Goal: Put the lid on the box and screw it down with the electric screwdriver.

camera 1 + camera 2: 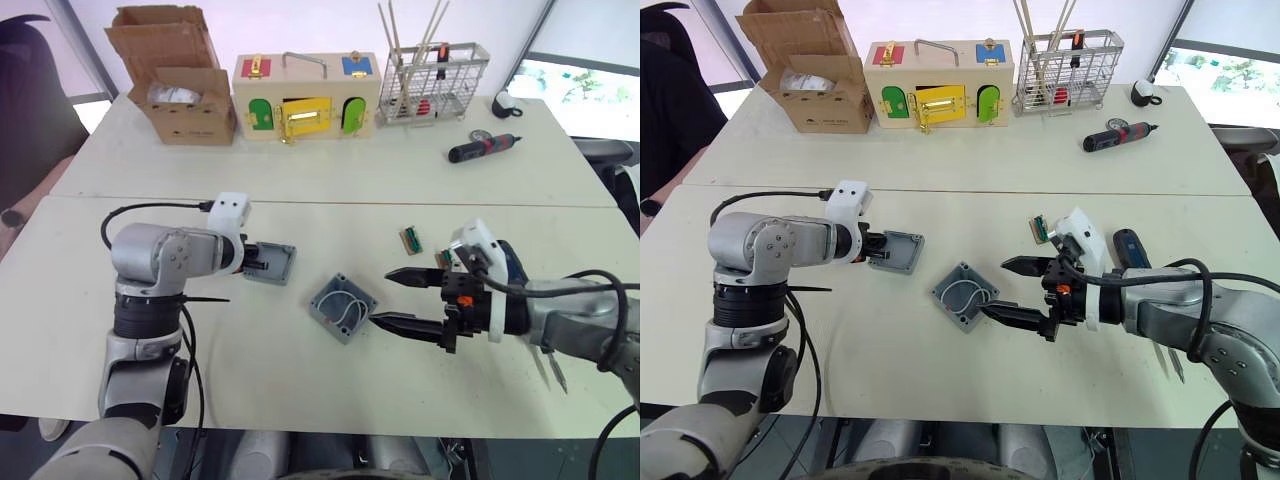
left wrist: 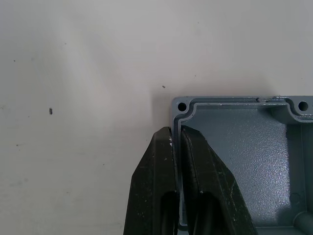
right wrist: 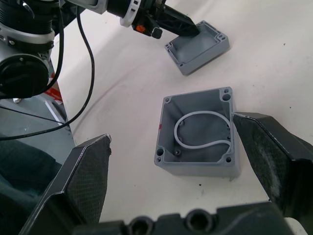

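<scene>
Left eye, lid: the left gripper (image 1: 262,262) is pinching the lid (image 1: 270,264) by one wall; the lid is lying hollow side up on the table (image 1: 330,205), off to the left of the box (image 1: 343,307).
Left eye, risk: you are holding a thin rim only, so the lid may be pivoting or slipping out when lifted; it probably also needs turning over before it can seat, and that is where a drop looks likeliest.
Right eye, box: the box (image 1: 964,297) is sitting open in mid-table, white wire looped inside, nothing gripping it.
Right eye, right gripper: the right gripper (image 1: 1013,290) is spread wide and empty, its fingers reaching toward the box's right side, one tip just beside it.
Right eye, risk: closing from there may be nudging or spinning the box, since you are not yet straddling it squarely.
Right eye, driver: the driver (image 1: 1130,247) is lying at the back right near the wire basket, well apart from the box.
Left wrist, grip: both fingers (image 2: 195,176) are closed on the lid's wall near a corner, one inside and one outside.
Left wrist, risk: a corner-side hold may be letting the far side sag.
Right wrist, box: the box (image 3: 198,133) is lying between the two wide-open fingers, one finger (image 3: 274,152) touching or nearly touching its wall.
Right wrist, risk: the wire (image 3: 201,129) may be getting trapped under the lid if it rises.
</scene>
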